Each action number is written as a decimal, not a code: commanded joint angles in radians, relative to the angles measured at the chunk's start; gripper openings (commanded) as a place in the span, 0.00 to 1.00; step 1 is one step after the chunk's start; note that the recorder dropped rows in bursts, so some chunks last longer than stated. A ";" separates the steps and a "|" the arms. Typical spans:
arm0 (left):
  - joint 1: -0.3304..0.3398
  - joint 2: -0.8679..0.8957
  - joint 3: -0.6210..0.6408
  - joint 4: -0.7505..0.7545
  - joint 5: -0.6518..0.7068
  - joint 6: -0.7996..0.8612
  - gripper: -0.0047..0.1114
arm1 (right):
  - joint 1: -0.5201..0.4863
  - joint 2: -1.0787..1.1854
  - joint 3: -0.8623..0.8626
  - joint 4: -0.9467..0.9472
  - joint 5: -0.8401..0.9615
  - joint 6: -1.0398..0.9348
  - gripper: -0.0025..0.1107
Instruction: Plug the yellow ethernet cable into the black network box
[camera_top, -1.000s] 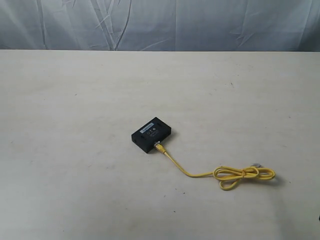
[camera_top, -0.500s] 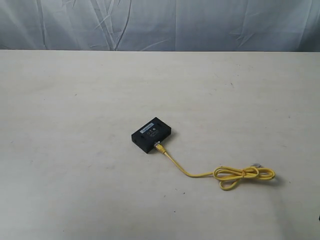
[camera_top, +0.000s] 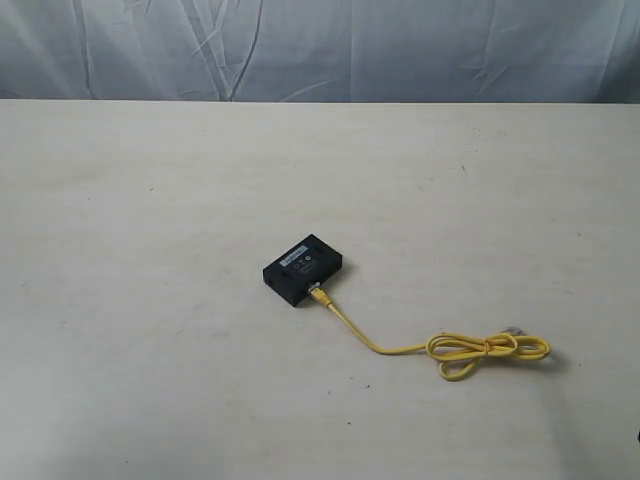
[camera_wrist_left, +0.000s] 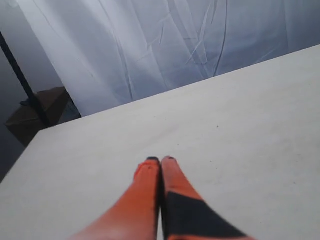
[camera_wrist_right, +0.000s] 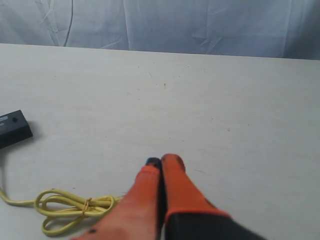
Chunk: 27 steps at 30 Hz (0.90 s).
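The black network box lies flat near the table's middle, pale label strip on top. The yellow ethernet cable has one end seated in the box's near side; from there it runs right to a tied loop, with a clear plug lying just behind the loop. In the right wrist view the loop lies beside my right gripper, which is shut on nothing, and the box shows at the edge. My left gripper is shut and empty over bare table. Neither gripper shows in the exterior view.
The pale table ends at a wrinkled grey-white backdrop cloth. In the left wrist view a dark stand pole and a brown box stand beyond the table's corner.
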 joint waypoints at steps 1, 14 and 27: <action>0.005 -0.114 0.008 0.071 0.078 -0.007 0.04 | -0.005 -0.006 0.005 0.002 -0.014 0.000 0.02; 0.005 -0.131 0.008 0.081 0.140 -0.007 0.04 | -0.005 -0.006 0.005 0.007 -0.014 0.000 0.02; 0.005 -0.131 0.008 0.386 0.128 -0.666 0.04 | -0.005 -0.006 0.005 0.025 -0.014 0.000 0.02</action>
